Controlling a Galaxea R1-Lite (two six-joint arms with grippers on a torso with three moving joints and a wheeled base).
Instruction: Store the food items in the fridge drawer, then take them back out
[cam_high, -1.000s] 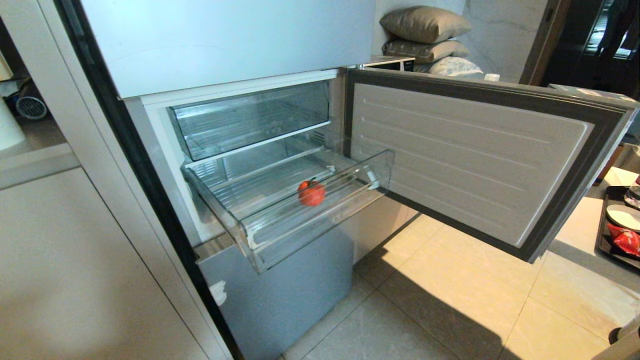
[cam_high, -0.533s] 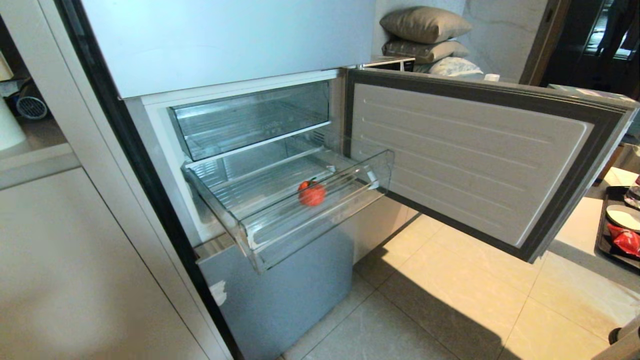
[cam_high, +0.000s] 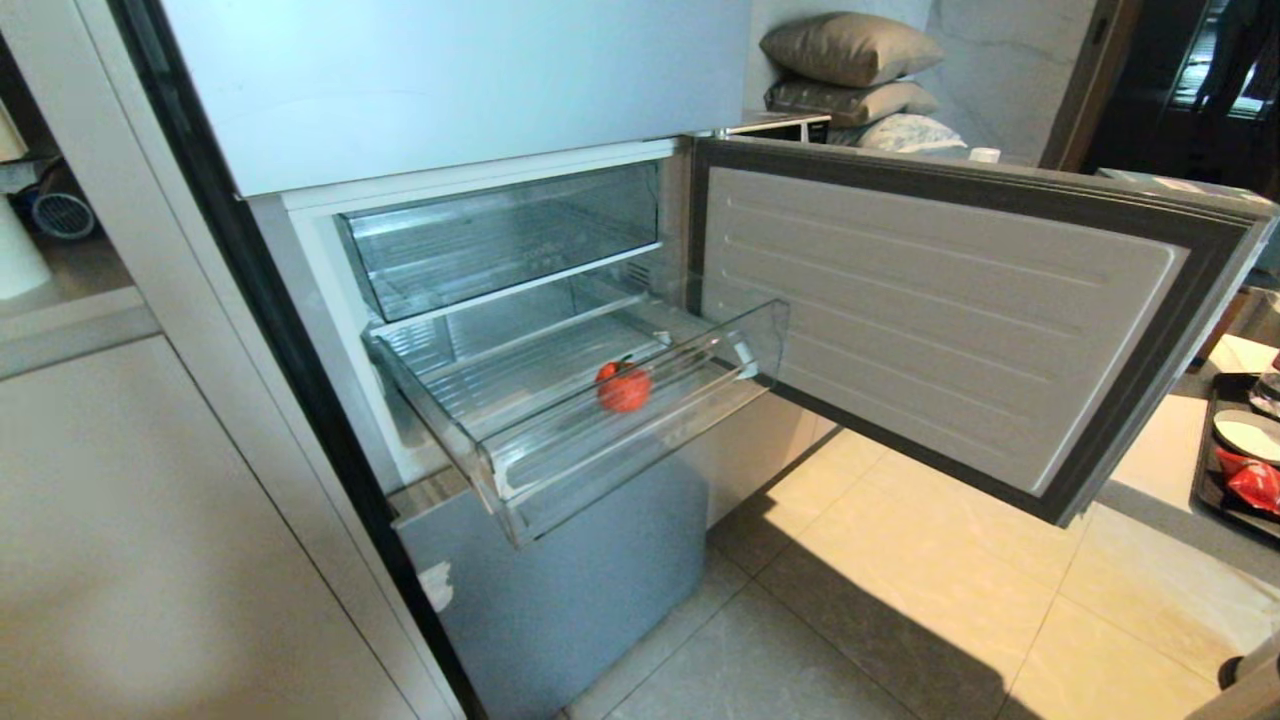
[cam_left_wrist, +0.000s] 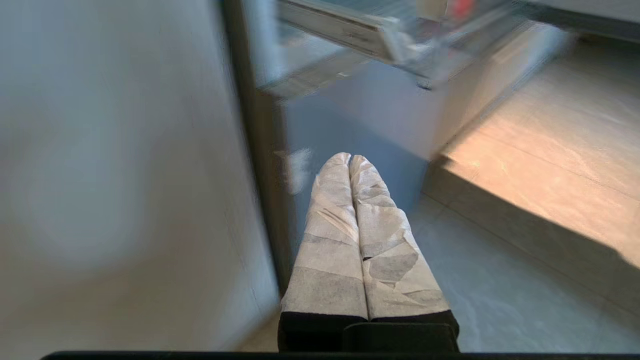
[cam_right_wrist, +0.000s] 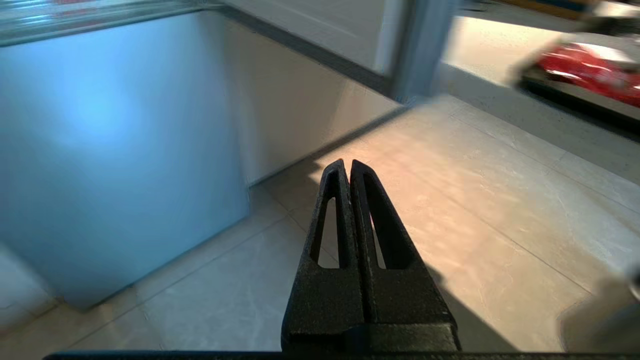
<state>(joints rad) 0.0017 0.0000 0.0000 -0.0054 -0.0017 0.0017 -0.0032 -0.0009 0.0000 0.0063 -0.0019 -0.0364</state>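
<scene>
Nothing moved; open fridge door (cam_high: 940, 310) beside pulled-out drawer (cam_high: 640, 420).

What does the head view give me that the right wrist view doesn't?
Only the head view shows the whole pulled-out fridge drawer with one red fruit lying in it, the taller clear drawer above, and the pillows. Only the right wrist view shows the right gripper, shut and empty, low over the floor. Both show the open fridge door and the tiled floor.
</scene>
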